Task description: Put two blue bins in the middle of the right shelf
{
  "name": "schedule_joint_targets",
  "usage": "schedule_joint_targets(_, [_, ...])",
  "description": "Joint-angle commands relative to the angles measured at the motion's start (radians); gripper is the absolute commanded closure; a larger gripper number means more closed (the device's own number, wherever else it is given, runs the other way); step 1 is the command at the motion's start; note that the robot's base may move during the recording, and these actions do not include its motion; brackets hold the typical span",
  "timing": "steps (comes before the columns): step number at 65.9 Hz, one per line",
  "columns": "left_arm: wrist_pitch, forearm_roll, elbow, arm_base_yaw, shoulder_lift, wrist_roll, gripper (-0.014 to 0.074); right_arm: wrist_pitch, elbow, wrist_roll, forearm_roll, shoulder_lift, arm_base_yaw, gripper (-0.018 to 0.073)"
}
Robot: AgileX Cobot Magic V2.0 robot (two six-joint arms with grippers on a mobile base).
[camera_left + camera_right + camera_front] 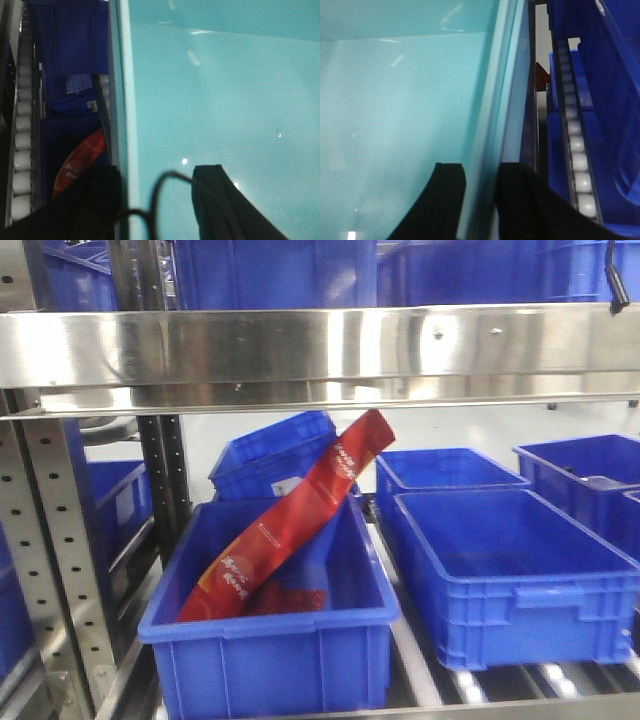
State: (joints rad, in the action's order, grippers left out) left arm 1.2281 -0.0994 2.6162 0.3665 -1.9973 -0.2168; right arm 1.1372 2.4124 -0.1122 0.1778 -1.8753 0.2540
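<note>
Jaws first: both wrist views show a pale teal, translucent-looking plastic bin wall [490, 125] running edge-on between black fingers. Right gripper [481, 197] straddles the rim, one finger [447, 200] inside the bin, the other outside, with very little gap left; judged clamped on the wall. Left gripper [155, 200] stands wider: one finger [215, 200] lies over the teal floor, the other sits past the rim [122, 125]; contact is hidden by a looping cable, so cannot tell whether it grips.

Bin lies directly ahead of both pairs of jaws, held on opposite long walls, so its long axis runs away from the robot toward the shelf. Neither arm looks nearer. Colour reads teal close up; not one of the blue bins.

Front view shows the middle level of the steel shelf [320, 350]: roller track [500, 680] carrying a blue plastic bin [270, 640] with a red foil pouch [290, 520] leaning in it, and an empty blue bin [510, 570] beside it, both set long axis front to back. Grippers do not appear in that view.

Next move, by my reading, turns on keeping the held bin's axis parallel to those rollers.
</note>
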Motion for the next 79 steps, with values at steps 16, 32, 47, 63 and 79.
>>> schedule_joint_targets(16, [-0.051,-0.116,0.018,0.017,0.034,0.03,0.0707,-0.187,0.018,-0.01,0.013,0.013,-0.001,0.0713])
schedule_joint_targets(32, [-0.051,-0.116,0.018,0.017,0.034,0.03,0.0707,-0.187,0.018,-0.01,0.013,0.013,-0.001,0.0713])
schedule_joint_targets(47, [-0.051,-0.116,0.018,0.017,0.034,0.03,0.0707,-0.187,0.018,-0.01,0.013,0.013,-0.001,0.0713])
schedule_joint_targets(63, [-0.051,-0.116,0.018,0.017,0.034,0.03,0.0707,-0.187,0.018,-0.01,0.013,0.013,-0.001,0.0713])
schedule_joint_targets(79, [-0.051,-0.116,0.018,0.017,0.034,0.03,0.0707,-0.187,0.018,-0.01,0.013,0.013,-0.001,0.0713])
